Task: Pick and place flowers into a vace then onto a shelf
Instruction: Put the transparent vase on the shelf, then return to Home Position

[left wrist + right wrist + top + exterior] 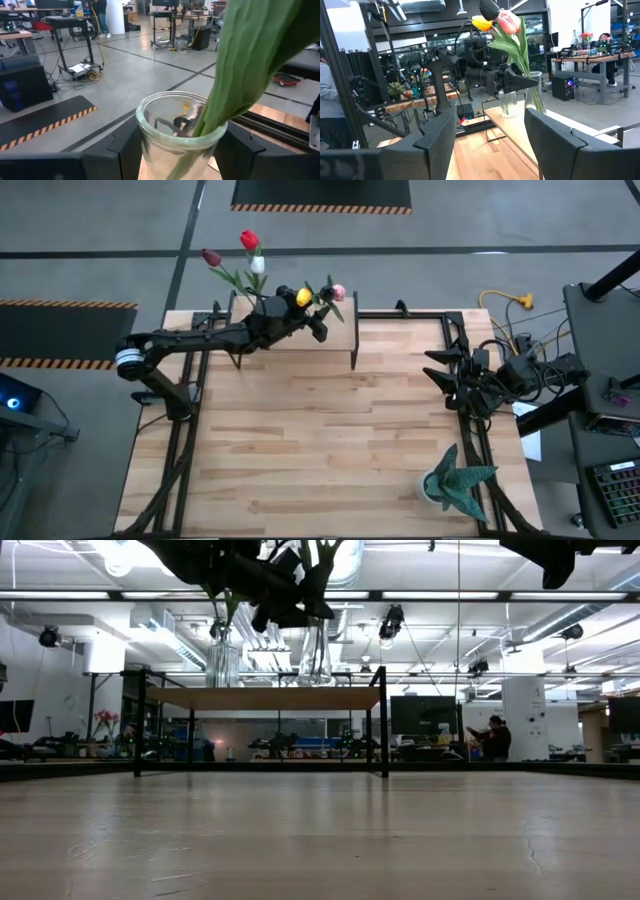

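Note:
The shelf (340, 345) stands at the table's far edge. Two clear glass vases stand on it. One vase (222, 662) holds the red (249, 240), maroon and white tulips. The other vase (315, 652) holds the yellow (303, 297) and pink (338, 292) tulips. My left gripper (317, 322) is over the shelf and shut on this second vase (180, 135). A broad green leaf (250, 60) rises from it. My right gripper (437, 370) waits open and empty at the table's right edge; its fingers stand wide apart in the right wrist view (490, 150). My left gripper holds the vase's upper wall just below the rim (145, 142), pinched between its two fingers, one on each side. The fingers come level from the table's left side. The vase stands upright, and its base (315, 683) appears to rest on the shelf's top.
A spiky green plant in a white pot (452, 480) stands at the table's near right. Free wooden table top (320, 440) lies between the shelf and the near edge. Cables and equipment (520, 370) lie beyond the right edge. A person (495, 737) shows far off in the room.

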Motion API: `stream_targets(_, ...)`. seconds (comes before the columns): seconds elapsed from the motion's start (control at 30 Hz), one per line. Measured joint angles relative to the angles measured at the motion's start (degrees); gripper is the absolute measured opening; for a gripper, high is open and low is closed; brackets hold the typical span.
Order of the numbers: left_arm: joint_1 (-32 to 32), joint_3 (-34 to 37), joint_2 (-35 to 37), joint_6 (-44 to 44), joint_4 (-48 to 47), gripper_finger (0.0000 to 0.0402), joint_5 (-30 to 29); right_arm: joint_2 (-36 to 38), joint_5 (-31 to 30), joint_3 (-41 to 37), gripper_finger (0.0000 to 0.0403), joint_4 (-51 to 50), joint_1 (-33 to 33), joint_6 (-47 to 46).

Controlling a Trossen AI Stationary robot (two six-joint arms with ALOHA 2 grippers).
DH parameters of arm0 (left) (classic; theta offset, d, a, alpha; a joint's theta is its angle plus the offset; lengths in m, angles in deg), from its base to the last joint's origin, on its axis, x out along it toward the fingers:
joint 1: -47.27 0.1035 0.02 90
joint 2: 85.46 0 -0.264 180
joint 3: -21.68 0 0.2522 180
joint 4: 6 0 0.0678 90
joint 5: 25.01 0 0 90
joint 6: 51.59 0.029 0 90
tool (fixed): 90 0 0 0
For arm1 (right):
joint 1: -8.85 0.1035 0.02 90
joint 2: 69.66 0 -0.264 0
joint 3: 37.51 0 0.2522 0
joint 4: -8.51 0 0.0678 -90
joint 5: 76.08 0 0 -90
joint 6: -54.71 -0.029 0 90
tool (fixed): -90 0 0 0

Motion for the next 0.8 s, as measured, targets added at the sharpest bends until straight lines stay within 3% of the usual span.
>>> stream_targets(0.33,0.0,1.24,-0.04,0.0,-0.09,0.0189,0.04,0.0,-0.02,0.0,0.0224,-0.02,0.0,0.0)
stream_targets(0.63,0.0,1.27,-0.02,-0.47,-0.98,0.0224,0.16,0.0,-0.02,0.0,0.0224,-0.04,0.0,0.02)
stream_targets(0.8,0.0,1.27,0.0,-2.52,-1.67,0.0263,0.11,0.0,-0.05,0.0,0.0224,-0.07,0.0,0.02)
